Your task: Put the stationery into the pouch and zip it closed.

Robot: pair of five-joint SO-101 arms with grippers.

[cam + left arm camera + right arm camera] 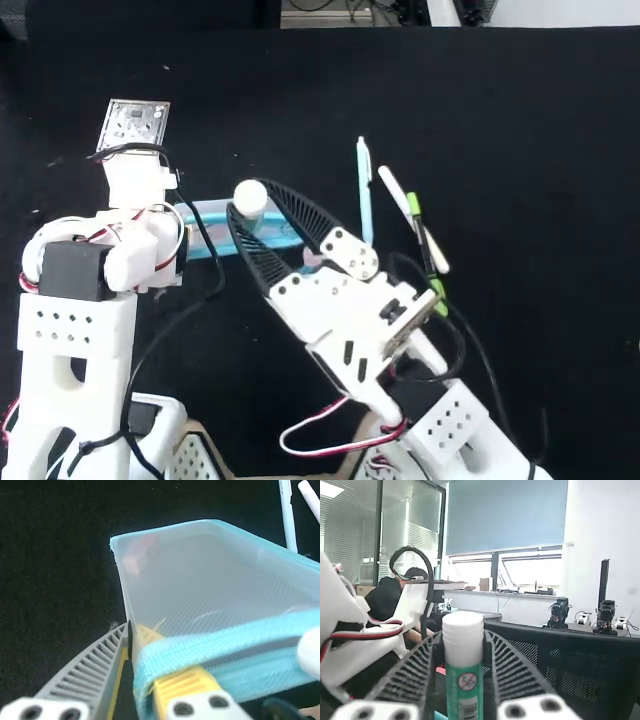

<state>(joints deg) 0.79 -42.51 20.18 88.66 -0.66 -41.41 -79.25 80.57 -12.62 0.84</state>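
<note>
A translucent pouch (208, 216) with light blue zipper trim is held up off the black table. My left gripper (186, 236) is shut on its near corner. In the left wrist view the grey and yellow fingers (136, 632) pinch the pouch (210, 580) by its zipper edge. My right gripper (247, 204) hangs over the pouch, its black ribbed fingers shut on a glue stick (249, 194) with a white cap. The right wrist view shows the green-labelled glue stick (463, 675) upright in the right gripper (463, 639). To the right of the pouch lie a light blue pen (364, 190), a white pen (404, 208) and a green marker (430, 255).
The right arm's black fingers cross over the pouch's right end and its white body reaches close to the pens. The left arm's base (70, 340) stands at the near left. Black cloth (500, 120) stretches across the far and right side of the table.
</note>
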